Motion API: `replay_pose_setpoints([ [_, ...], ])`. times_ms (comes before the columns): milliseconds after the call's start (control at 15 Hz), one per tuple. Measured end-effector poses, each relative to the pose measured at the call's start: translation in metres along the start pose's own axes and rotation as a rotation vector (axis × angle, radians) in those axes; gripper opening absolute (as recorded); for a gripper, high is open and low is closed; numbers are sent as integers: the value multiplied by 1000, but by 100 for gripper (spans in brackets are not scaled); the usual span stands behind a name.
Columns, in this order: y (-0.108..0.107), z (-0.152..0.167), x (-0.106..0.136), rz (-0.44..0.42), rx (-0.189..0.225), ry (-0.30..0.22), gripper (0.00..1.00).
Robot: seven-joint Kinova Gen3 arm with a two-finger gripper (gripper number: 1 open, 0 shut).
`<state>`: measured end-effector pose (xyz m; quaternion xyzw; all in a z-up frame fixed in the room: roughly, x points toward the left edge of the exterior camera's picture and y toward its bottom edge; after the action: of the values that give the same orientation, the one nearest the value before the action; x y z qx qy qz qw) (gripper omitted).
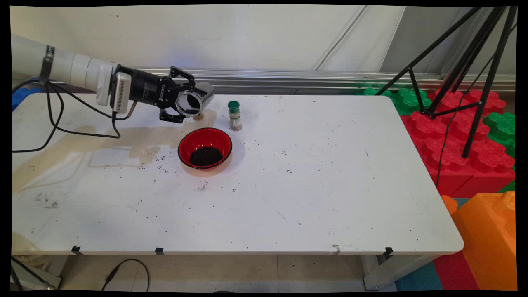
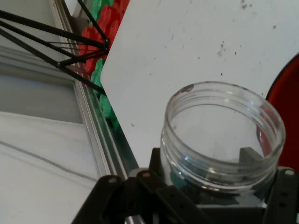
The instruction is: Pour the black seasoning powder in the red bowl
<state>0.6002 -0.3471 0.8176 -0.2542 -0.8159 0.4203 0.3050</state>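
The clear jar [image 1: 194, 101] is up in your gripper [image 1: 185, 104], clamped between the two black fingers and tipped onto its side, open mouth facing down toward the near side of the table [image 1: 309, 185]. In the main view you've got it hanging in the air just behind and a bit left of the red bowl [image 1: 205, 153], which sits on the table with a dark heap of granules [image 1: 206, 156] in its bottom. Just right of the jar, on the table behind the bowl, there's a little spice bottle [image 1: 235, 116] with a green cap standing upright, apart from both. Dark specks are scattered over the tabletop around the bowl, and there's a small brownish thing on the table right under the jar that you can't really make out. Off the right end you can see red and green foam blocks [image 1: 453, 136], an orange block [image 1: 486, 239] and a black tripod [image 1: 466, 74]. In the hand view the jar [image 2: 222, 140] fills the lower right, threaded rim toward the camera, looking see-through and pretty much empty, with the gripper's [image 2: 224, 186] linkage closed around its base, the red bowl's [image 2: 286, 88] edge poking in at the right, and the table [image 2: 187, 46] beyond.
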Motion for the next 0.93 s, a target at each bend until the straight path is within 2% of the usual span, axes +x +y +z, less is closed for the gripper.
replay_pose_setpoints([
  [933,7,20,7,271,7,-40,0],
])
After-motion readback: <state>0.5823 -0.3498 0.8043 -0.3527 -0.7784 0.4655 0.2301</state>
